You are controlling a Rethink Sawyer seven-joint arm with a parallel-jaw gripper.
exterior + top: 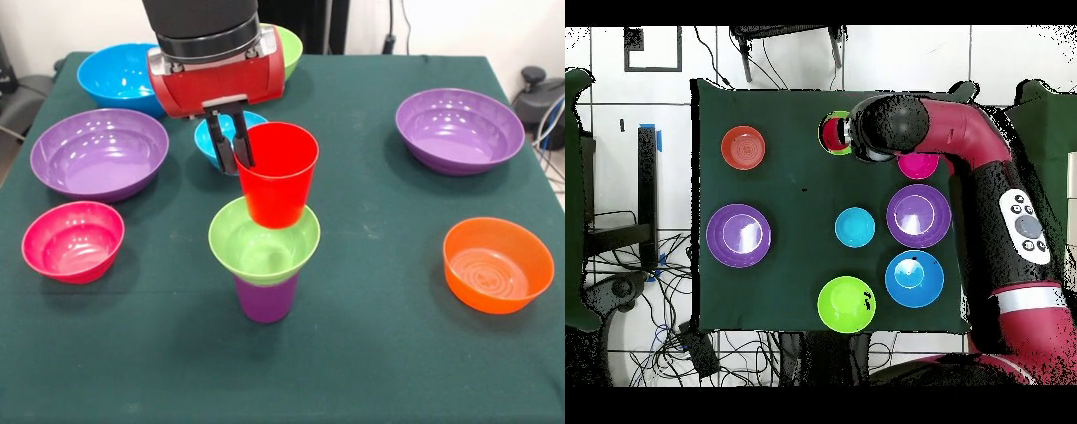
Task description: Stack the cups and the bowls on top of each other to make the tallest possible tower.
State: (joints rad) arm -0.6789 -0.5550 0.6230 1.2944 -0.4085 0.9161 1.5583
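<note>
A: Status?
B: My fingers (237, 146) clamped on red cup (277, 173) rim; cup hangs over green bowl (264, 240) atop purple cup (265, 299), mid-desk (371, 291).
A: Risk?
B: Bowl's off-center, cup's tilted. 1 jerky release & tower tips.

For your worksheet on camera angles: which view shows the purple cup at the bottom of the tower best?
Front view: the purple cup shows under the small green bowl. Overhead view hides it beneath the stack and arm.

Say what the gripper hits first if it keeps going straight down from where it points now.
The gripper straddles the red cup's rim, so going down it likely lowers that cup into the small lime green bowl on the purple cup.
</note>
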